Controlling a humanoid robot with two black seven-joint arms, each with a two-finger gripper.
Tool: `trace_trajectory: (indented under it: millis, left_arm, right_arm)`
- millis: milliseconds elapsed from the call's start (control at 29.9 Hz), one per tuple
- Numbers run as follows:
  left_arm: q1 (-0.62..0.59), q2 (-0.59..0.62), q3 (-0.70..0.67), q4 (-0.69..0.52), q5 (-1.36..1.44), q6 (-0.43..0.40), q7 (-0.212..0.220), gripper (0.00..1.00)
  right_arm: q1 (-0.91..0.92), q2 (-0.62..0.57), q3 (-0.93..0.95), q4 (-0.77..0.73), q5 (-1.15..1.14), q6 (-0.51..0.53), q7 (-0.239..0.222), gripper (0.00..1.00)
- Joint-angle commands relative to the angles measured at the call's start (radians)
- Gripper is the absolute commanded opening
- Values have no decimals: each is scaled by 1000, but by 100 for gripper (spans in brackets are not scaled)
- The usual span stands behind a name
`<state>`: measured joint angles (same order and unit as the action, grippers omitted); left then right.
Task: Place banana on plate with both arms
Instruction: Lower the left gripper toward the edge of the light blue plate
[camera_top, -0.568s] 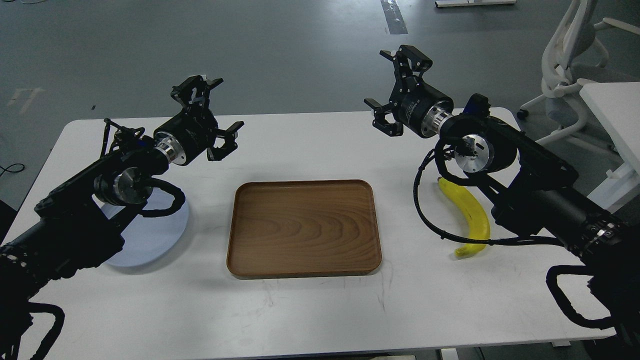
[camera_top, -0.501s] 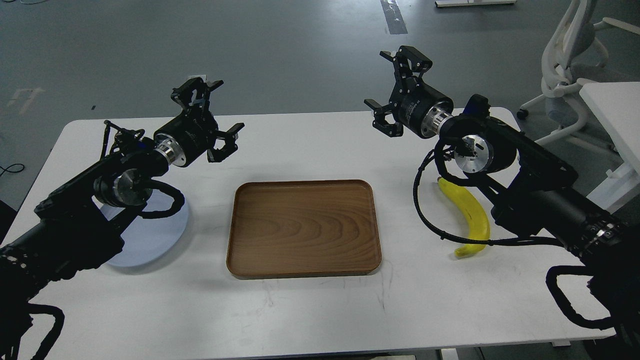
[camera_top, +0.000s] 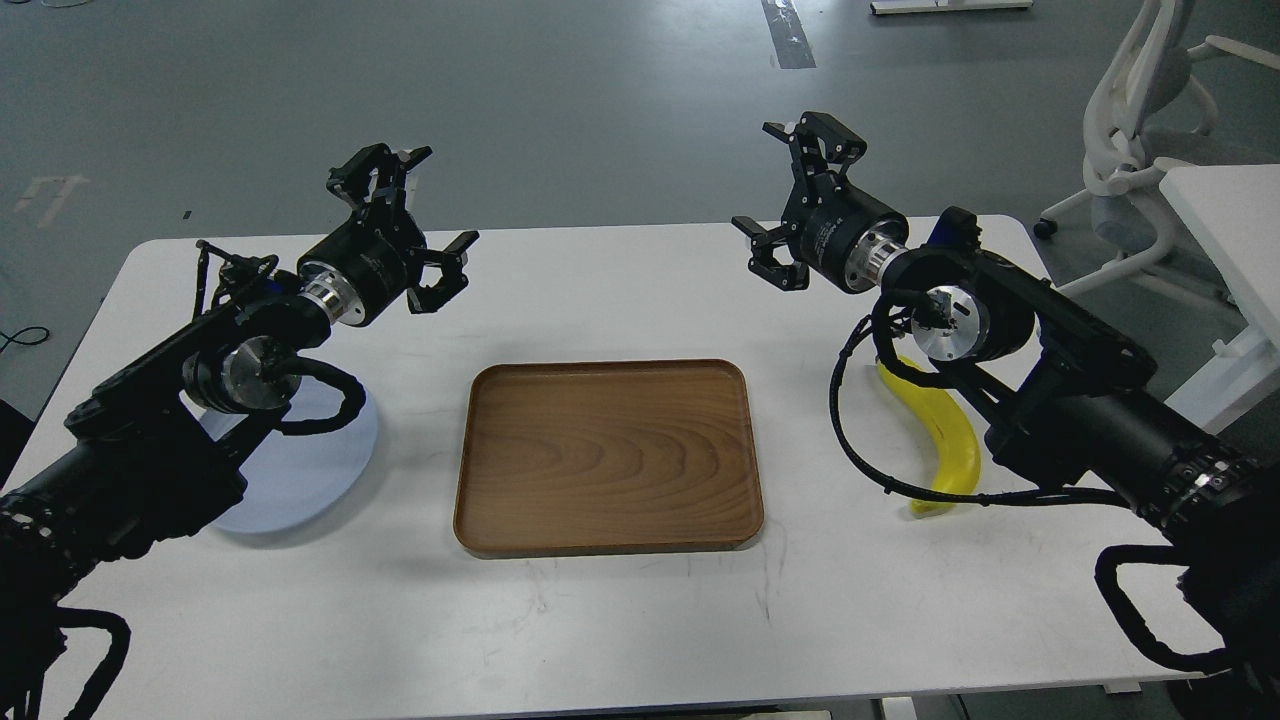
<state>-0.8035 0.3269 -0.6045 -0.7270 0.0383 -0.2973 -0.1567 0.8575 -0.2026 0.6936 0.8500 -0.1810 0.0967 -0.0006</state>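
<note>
White tabletop (camera_top: 620, 620) fills your view, grey floor beyond it, and nothing of the job is done yet. Your banana (camera_top: 945, 440) lies flat on the right side of the table, untouched, partly hidden under your right arm (camera_top: 1060, 400) and its cable. Its long axis runs from far to near, leaning a little rightward as it comes toward you, then hooking left at the near tip; the far end tucks in beneath the wrist. The bulge of the curve faces right.

Your plate (camera_top: 310, 470) sits far off on the left side, well apart from the fruit, half covered by your left arm (camera_top: 180, 400). Between the two lies the wooden tray (camera_top: 607, 455), with nothing on it.

Both claws hang in the air above the far half of the table. Your right gripper (camera_top: 795, 200) has its fingers spread, holding nothing. Your left gripper (camera_top: 405, 220) is spread wide too, nothing in it.

So everything is still ahead: reach down, take the banana, carry it across past the tray, likely hand it over, and set it on the plate.
</note>
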Motion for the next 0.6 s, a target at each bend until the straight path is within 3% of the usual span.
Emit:
trace_trajectory:
  millis: [0,568]
  left_arm:
    - [0,1,-1,-2,0,-3,0,98]
    - [1,-9,3,-2,3,1,11,98]
  right_arm:
    - [3,0,1,0,0,0,1,100]
    - [18,0,-2,0,0,0,1,100]
